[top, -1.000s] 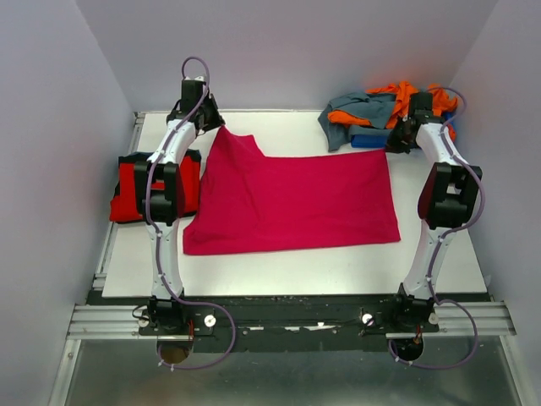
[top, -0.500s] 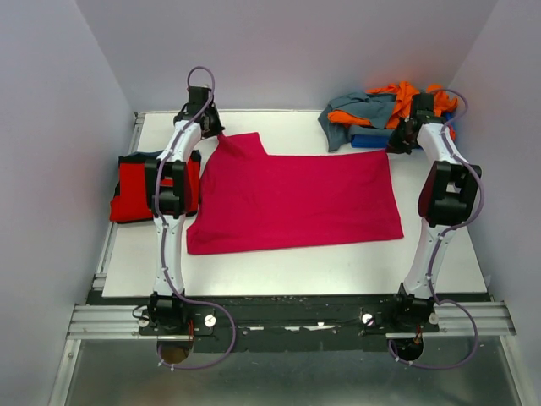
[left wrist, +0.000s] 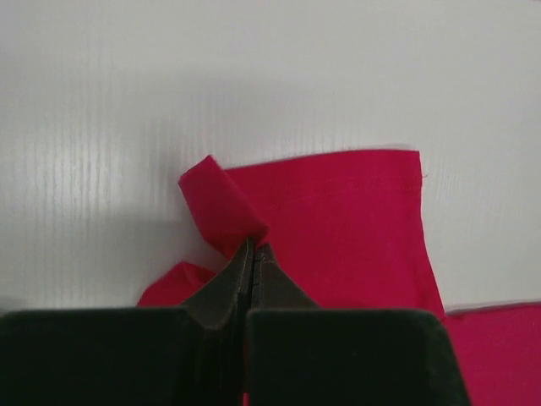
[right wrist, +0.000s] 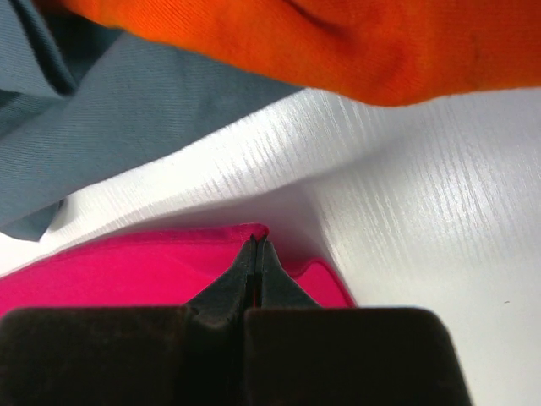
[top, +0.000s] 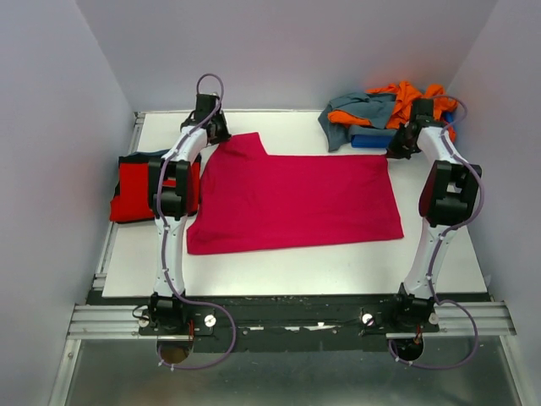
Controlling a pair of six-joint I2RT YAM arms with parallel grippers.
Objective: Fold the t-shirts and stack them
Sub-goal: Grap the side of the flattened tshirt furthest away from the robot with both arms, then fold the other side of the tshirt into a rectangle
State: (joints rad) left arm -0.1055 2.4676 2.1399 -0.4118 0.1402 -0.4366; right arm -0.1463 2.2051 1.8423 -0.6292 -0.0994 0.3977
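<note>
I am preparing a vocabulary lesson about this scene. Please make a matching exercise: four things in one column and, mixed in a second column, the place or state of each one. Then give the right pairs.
Column one
1. magenta-pink cloth t-shirt
2. bright red cloth t-shirt
3. orange cloth t-shirt
4. left gripper

Column two
A. in a crumpled heap at the far right corner
B. shut on a far corner of the magenta-pink cloth t-shirt
C. spread flat in the middle of the white table
D. folded, at the left edge

Pairs: 1-C, 2-D, 3-A, 4-B
</note>
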